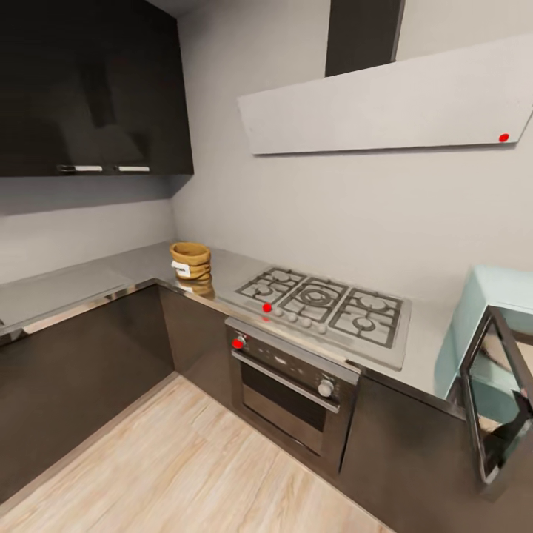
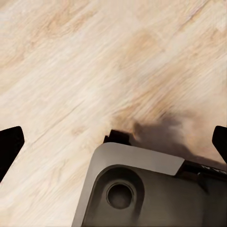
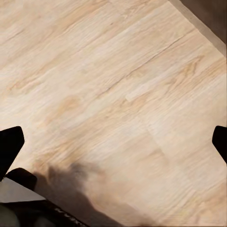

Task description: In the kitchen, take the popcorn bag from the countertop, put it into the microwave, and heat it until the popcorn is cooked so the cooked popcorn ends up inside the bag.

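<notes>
The popcorn bag [image 1: 191, 261], golden-tan with a white band, stands upright on the light-grey countertop [image 1: 96, 281] near the corner, left of the hob. At the right edge of the head view sits the pale mint-blue microwave [image 1: 485, 311], its dark glass door [image 1: 494, 400] swung open toward me. In the left wrist view my left gripper [image 2: 113, 144] is open, its dark fingertips [image 2: 9, 146] spread wide over wood floor. My right gripper [image 3: 113, 144] is likewise open above the floor, with fingertips [image 3: 9, 149] at the frame's sides. Neither holds anything.
A gas hob [image 1: 326, 300] lies in the counter above a steel oven [image 1: 292, 385] with round knobs. Glossy black cabinets [image 1: 89, 89] hang above the corner and a white slanted hood [image 1: 385, 104] over the hob. Wood floor [image 1: 185, 466] lies in front. The robot's grey base [image 2: 142, 189] shows below the left gripper.
</notes>
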`<state>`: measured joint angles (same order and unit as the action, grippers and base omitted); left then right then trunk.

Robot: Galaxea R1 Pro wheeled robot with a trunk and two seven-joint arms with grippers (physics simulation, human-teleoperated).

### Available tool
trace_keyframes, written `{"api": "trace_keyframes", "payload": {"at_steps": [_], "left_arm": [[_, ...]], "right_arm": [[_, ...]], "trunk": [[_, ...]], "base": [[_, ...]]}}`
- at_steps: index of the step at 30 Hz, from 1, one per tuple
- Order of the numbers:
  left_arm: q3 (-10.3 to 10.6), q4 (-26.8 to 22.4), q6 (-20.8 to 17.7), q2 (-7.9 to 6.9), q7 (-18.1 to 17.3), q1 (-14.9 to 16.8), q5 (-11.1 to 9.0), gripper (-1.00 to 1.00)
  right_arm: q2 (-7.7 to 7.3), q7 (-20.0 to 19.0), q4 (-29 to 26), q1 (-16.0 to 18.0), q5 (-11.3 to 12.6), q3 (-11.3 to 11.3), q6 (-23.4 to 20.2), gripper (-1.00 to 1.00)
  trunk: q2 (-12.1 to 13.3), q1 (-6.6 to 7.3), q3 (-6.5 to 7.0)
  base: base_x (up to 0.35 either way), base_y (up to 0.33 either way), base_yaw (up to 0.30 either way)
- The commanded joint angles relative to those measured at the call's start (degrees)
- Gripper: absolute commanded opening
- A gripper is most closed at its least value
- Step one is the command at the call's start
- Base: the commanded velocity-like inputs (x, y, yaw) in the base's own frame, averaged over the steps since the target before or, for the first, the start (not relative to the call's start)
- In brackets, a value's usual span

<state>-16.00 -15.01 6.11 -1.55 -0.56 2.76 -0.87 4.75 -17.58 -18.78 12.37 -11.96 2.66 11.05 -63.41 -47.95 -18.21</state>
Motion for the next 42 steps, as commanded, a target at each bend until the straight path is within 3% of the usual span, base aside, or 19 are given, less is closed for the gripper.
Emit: {"api": "trace_keyframes", "payload": {"at_steps": [1, 4, 6, 14, 33, 37, 42], "left_arm": [[-0.1, 0.1, 0.2, 0.01, -0.1, 0.0, -0.1, 1.0], [0.0, 0.1, 0.2, 0.05, -0.1, 0.0, -0.1, 1.0], [-0.1, 0.1, 0.2, 0.05, -0.1, 0.0, -0.1, 1.0], [0.1, 0.1, 0.3, 0.04, -0.1, 0.0, 0.1, 1.0], [0.3, 0.1, 1.3, 0.02, -0.1, -0.2, 0.4, 1.0], [0.3, 0.1, 1.3, 0.29, -0.1, -0.2, 0.4, 1.0], [0.4, 0.1, 1.4, 0.48, -0.1, -0.1, 0.5, 1.0]], "right_arm": [[0.03, 0.0, 0.7, 0.0, -0.4, -0.8, 1.2, 1.0], [0.08, 0.0, 2.0, -0.1, -0.4, -5.3, 4.1, 1.0], [0.09, 0.0, 2.0, -0.1, -0.3, -5.9, 4.3, 1.0], [0.09, 0.0, 2.0, -0.1, -0.3, -6.2, 4.4, 1.0], [0.07, 0.1, 1.9, -0.1, -0.3, -6.3, 4.4, 1.0], [0.04, 0.1, 1.9, -0.1, -0.3, -6.3, 4.4, 1.0], [0.06, 0.1, 1.9, -0.1, -0.3, -6.3, 4.4, 1.0]], "trunk": [[0.4, 0.2, 0.12], [1.6, 0.86, 0.66], [2.4, 1.3, 1.02], [5.6, 3.06, 2.46], [13.2, 7.23, 5.87], [13.2, 7.23, 5.87], [15.2, 8.33, 6.76]], "base": [[0.222, 0.272, 0.0], [0.221, 0.272, 0.0], [0.221, 0.272, 0.0], [0.178, 0.226, 0.0], [0.004, 0.005, 0.0], [0.0, 0.0, 0.0], [0.0, 0.0, 0.0]]}}
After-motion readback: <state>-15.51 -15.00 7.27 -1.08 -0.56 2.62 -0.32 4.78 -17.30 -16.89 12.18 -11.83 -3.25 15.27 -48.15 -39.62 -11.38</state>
